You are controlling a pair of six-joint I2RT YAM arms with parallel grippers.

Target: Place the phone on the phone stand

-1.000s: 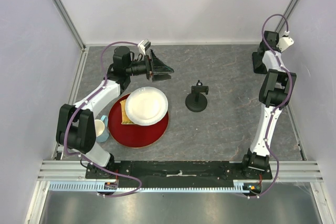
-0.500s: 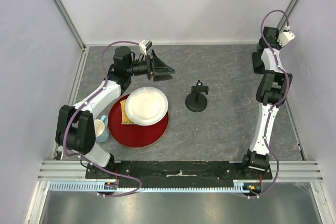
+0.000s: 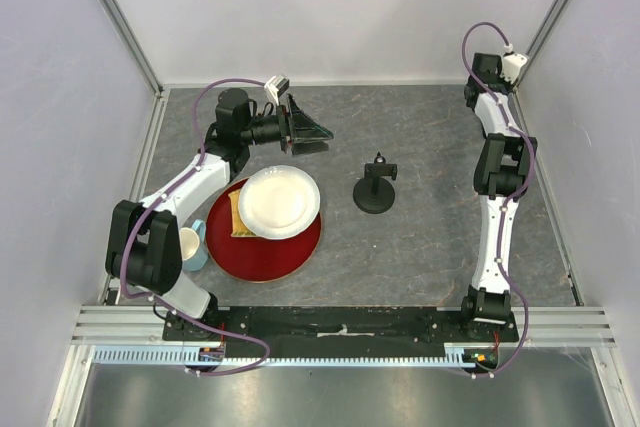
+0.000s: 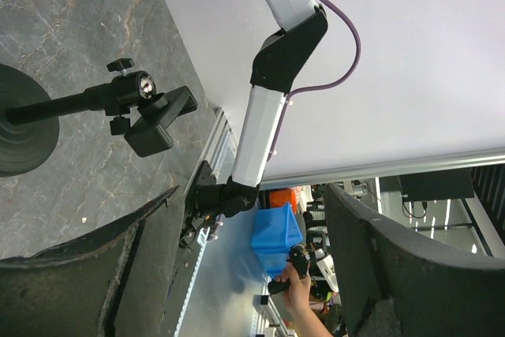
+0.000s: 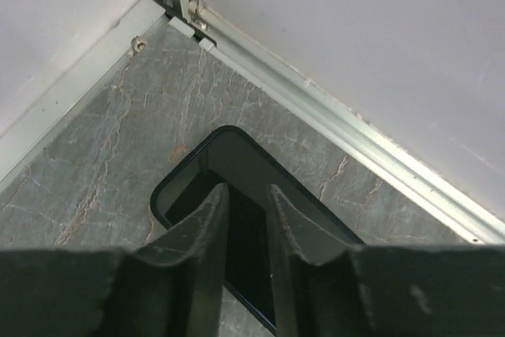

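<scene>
- At the far right corner of the table (image 3: 430, 237) the phone (image 5: 245, 159) lies flat on the grey surface, close to the metal rail (image 5: 331, 116) at the foot of the wall
- Its long edge runs along this rail with a thin strip of table between them, not touching; one rounded corner points to the place where the two rails meet
- Directly over the phone hangs the right gripper (image 5: 246, 192), its fingers near together with only a narrow slot between them; the glossy face of the phone shows through the slot, and the fingers are not clamped on its edges
- From the top view the phone cannot be seen, because the right arm (image 3: 497, 197) covers that corner
- Near the middle of the table the stand (image 3: 375, 190) is upright, well apart from the phone, with bare grey surface on every side of its round base; the phone is not on it
- At the far left the left gripper (image 3: 315, 134) hovers with fingers spread wide, holding nothing, and it points toward the stand
- At the near left a white plate (image 3: 279, 202) sits on a red plate (image 3: 270, 257), with a cup (image 3: 192, 245) at the red plate's left edge; the white plate's rim is near the stand's base but apart from it
</scene>
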